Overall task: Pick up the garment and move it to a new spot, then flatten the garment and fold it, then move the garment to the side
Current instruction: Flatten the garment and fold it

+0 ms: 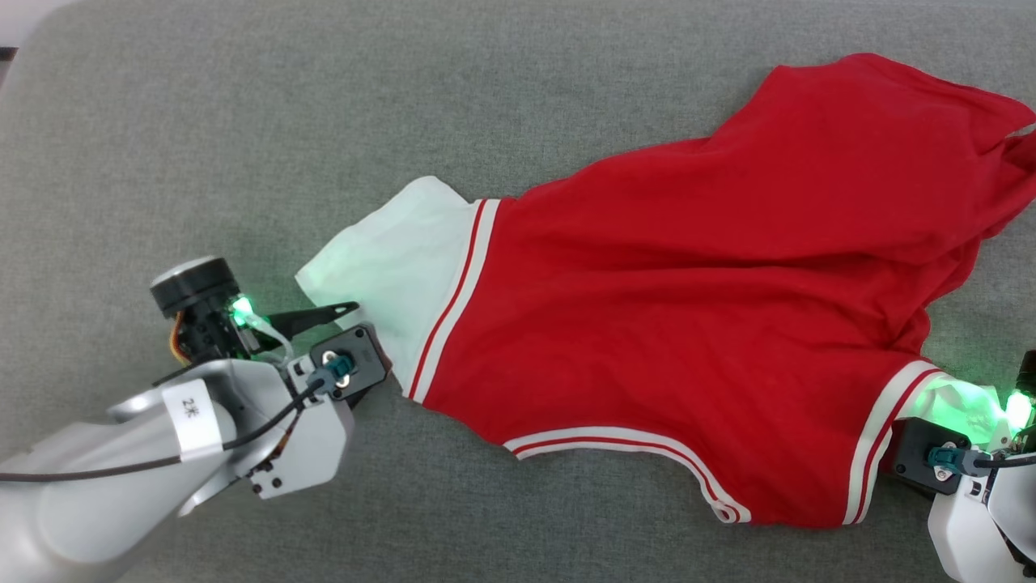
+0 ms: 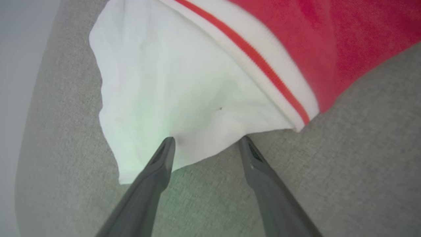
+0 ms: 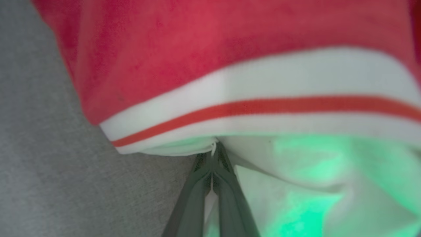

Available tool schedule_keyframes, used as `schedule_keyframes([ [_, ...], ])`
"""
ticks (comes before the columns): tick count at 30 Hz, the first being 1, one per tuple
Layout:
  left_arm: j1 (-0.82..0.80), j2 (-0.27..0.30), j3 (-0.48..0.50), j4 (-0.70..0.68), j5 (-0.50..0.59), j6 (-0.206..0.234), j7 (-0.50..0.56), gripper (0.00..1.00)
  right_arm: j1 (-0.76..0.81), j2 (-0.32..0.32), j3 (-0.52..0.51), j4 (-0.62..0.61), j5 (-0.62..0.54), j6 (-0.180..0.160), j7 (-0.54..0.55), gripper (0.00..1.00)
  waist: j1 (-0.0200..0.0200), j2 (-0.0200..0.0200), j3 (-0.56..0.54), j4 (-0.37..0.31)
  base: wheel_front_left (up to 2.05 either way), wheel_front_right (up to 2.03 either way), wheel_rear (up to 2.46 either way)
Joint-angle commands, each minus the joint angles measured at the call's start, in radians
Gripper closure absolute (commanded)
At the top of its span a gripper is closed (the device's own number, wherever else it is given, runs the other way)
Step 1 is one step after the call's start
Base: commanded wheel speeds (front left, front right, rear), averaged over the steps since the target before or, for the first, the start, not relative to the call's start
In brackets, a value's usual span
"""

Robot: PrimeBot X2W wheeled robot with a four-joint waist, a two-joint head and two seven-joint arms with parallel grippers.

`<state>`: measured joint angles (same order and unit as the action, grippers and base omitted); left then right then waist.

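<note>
- Two sets of jaws work at opposite sleeves of the garment, a bright red jersey shirt lying spread but rumpled on a grey fabric-covered surface.
- From the head view, the shirt stretches from well left of the middle to the right edge. Its striped neckline trim is nearest the robot, and its far end is bunched at the upper right.
- On the robot's left, the left jaws stand wide apart. The tips of their dark fingers touch the edge of the white left sleeve, which lies flat on the surface, ungripped.
- At the lower right, the right jaws are pressed together, pinching white cloth of the right sleeve just below its red-and-white striped band.
- Green light from both wrists tints the sleeves.
</note>
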<state>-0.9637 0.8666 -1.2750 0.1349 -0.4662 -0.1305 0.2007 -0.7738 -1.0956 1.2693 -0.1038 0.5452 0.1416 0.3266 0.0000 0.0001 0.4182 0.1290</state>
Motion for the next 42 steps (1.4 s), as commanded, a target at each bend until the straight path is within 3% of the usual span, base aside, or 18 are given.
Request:
schedule_keyframes([
  [1, 0.011, -0.021, -0.01, 0.001, 0.007, 0.0, -0.007, 0.0, 0.012, 0.043, 0.022, 0.059, -0.011, -0.02, 0.024, 1.0, 0.0, -0.0001, 0.0, 0.0, 0.0, 0.0, 0.0],
  [5, 0.008, -0.038, -0.009, 0.01, 0.023, 0.0, -0.009, 0.0, 0.012, 0.049, 0.022, 0.059, -0.012, -0.02, 0.022, 1.0, 0.0, -0.0001, 0.002, -0.002, 0.0, 0.0, 0.0],
  [6, 0.012, -0.043, -0.01, 0.011, 0.028, 0.0, -0.006, 0.19, 0.012, 0.051, 0.022, 0.057, -0.013, -0.02, 0.024, 1.0, 0.0, -0.0001, 0.002, -0.003, 0.0, 0.0, 0.0],
  [8, 0.014, -0.049, -0.01, 0.02, 0.022, 0.0, 0.0, 0.89, 0.008, 0.054, 0.022, 0.058, -0.011, -0.02, 0.02, 1.0, 0.0, -0.0001, 0.001, -0.007, 0.0, 0.0, 0.0],
  [9, 0.014, -0.051, -0.009, 0.025, 0.019, 0.001, 0.0, 0.89, 0.006, 0.056, 0.022, 0.061, -0.008, -0.02, 0.014, 1.0, 0.0, -0.0001, -0.001, -0.009, 0.0, 0.0, 0.0],
  [10, 0.01, -0.05, -0.007, 0.033, 0.013, 0.001, -0.006, 1.0, 0.004, 0.057, 0.022, 0.063, -0.005, -0.02, 0.009, 1.0, 0.0, -0.0001, -0.003, -0.012, 0.0, 0.0, 0.0],
  [18, 0.014, -0.031, -0.006, 0.074, -0.065, 0.001, -0.035, 1.0, -0.009, 0.052, 0.0, 0.095, 0.039, -0.02, -0.065, 1.0, 0.0, -0.0001, -0.046, -0.033, 0.0, 0.0, 0.0],
  [24, -0.028, 0.001, -0.003, 0.127, -0.277, 0.001, -0.175, 1.0, 0.019, 0.035, -0.119, 0.095, 0.115, -0.012, -0.18, 1.0, 0.0, -0.0001, -0.098, -0.056, 0.0, 0.0, 0.0],
  [30, -0.01, 0.027, 0.064, 0.134, -0.487, 0.001, -0.307, 1.0, 0.08, 0.004, -0.29, 0.078, 0.204, -0.012, -0.245, 1.0, 0.0, -0.0001, -0.144, -0.076, 0.0, 0.0, 0.0],
  [37, 0.0, -0.003, 0.176, 0.107, -0.76, 0.001, -0.373, 1.0, 0.142, 0.007, -0.491, 0.078, 0.347, -0.012, -0.265, 1.0, 0.0, -0.0001, -0.137, -0.085, 0.0, 0.0, 0.0],
  [42, -0.069, -0.09, 0.25, 0.2, -0.878, 0.001, -0.368, 1.0, 0.069, 0.122, -0.602, 0.181, 0.375, -0.012, -0.248, 1.0, 0.0, -0.0001, -0.094, -0.088, 0.0, 0.0, 0.0],
])
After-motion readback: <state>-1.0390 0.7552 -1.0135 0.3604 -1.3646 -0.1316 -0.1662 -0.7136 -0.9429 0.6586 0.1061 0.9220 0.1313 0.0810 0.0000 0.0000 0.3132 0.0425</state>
